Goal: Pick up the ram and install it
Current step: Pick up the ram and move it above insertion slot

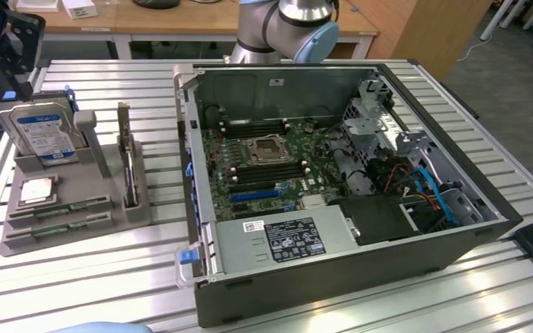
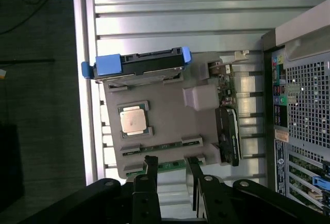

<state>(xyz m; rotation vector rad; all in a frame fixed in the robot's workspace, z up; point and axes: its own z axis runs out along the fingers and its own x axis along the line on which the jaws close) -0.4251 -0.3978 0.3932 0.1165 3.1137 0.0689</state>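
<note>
**Ram and gripper.** The ram (image 2: 166, 168) sits in the nearest slot of the gray tray (image 2: 170, 118), its long axis running left to right, well left of the open computer case (image 1: 341, 173). We see the gripper (image 2: 170, 160) pointing down over it, its 2 fingers (image 2: 150, 164) apart and framing the stick; contact we cannot tell.

Nothing here reads clearly from where I stand. The hard drive (image 1: 39, 132), at nine o'clock from the open computer case (image 1: 341, 284), wears a blue label (image 1: 46, 137) whose print is too fine to make out. The power supply (image 1: 248, 255), at the case's six o'clock edge, carries a white sticker (image 1: 252, 226) and a dark marked label (image 1: 294, 239), both illegible.
</note>
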